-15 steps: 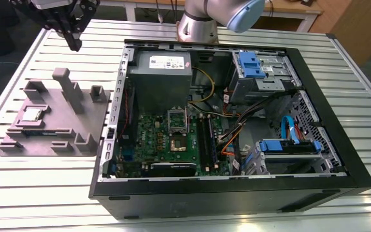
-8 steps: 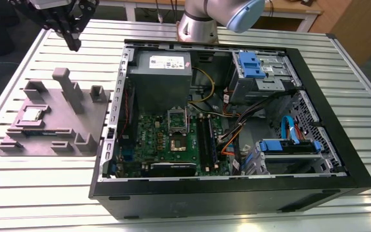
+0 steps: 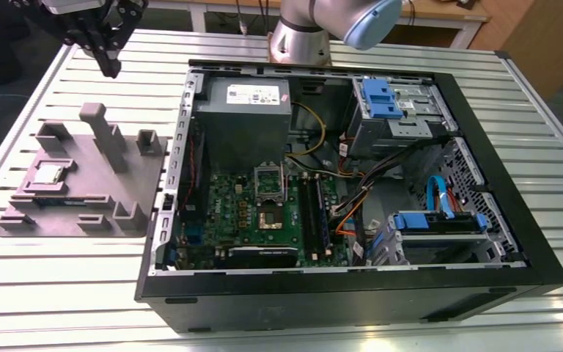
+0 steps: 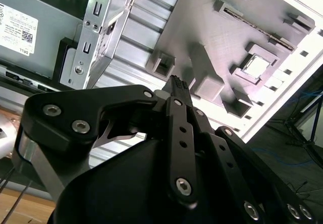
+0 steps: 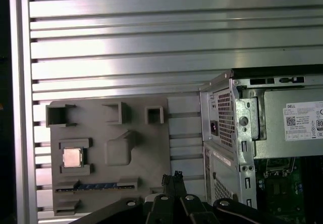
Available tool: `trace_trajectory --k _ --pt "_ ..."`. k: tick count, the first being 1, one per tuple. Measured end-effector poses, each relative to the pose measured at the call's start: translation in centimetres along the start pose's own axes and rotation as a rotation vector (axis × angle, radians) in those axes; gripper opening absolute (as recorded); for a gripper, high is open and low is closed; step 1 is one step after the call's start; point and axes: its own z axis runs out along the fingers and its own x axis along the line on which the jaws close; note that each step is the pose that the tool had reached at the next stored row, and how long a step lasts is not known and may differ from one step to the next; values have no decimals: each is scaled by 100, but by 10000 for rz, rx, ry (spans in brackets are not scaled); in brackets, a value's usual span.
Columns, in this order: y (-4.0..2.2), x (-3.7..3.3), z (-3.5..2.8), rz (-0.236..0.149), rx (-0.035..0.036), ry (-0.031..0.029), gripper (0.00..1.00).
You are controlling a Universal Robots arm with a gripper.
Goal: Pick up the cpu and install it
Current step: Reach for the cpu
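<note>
The cpu (image 3: 49,174) is not yet picked from the tray (image 3: 144,176) at centre left; the gripper (image 3: 111,67) is closed on nothing.

A grey moulded tray (image 3: 96,187) is laid on the slatted metal table (image 3: 56,293), just beside an open computer case (image 3: 360,297); a green motherboard (image 3: 228,213) is seen inside it.

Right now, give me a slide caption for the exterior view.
The tool hovering over the slatted table beyond the grey tray that holds the cpu, beside the open computer case.
</note>
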Motion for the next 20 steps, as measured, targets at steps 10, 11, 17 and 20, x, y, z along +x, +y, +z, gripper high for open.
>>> trace_trajectory --k 10,11,17,20 --pt "-2 21 0 0 0 1 10" --pt "-2 21 0 0 0 1 10" --pt "-2 21 0 0 -2 0 10" --pt "-1 22 0 3 -26 12 10"
